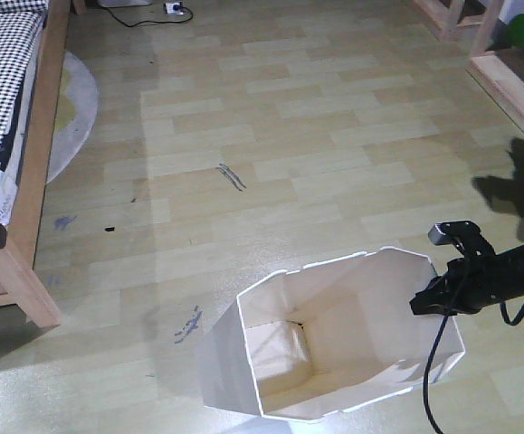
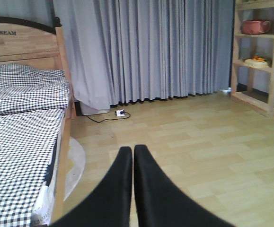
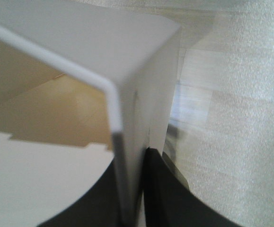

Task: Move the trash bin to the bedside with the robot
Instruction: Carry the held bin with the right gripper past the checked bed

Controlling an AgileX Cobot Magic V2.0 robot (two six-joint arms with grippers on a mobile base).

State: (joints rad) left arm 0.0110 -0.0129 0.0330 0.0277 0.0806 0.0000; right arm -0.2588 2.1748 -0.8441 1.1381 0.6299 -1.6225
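Observation:
The white faceted trash bin (image 1: pixel 334 339) stands open on the wooden floor at the lower right of the front view. My right gripper (image 1: pixel 427 303) is shut on the bin's right rim; in the right wrist view its two black fingers (image 3: pixel 163 189) clamp the thin white wall (image 3: pixel 137 118) from both sides. The bed (image 1: pixel 13 136) with checked bedding and a light-brown wooden frame is at the far left, about a metre from the bin. It also shows in the left wrist view (image 2: pixel 23 142). My left gripper (image 2: pixel 133 151) is shut and empty, held above the floor.
A pale round rug (image 1: pixel 73 108) lies beside the bed. A power strip with a black cable (image 1: pixel 173 9) lies at the far wall. Wooden shelving (image 1: pixel 506 63) stands at the back right. Grey curtains (image 2: pixel 151 47) hang behind.

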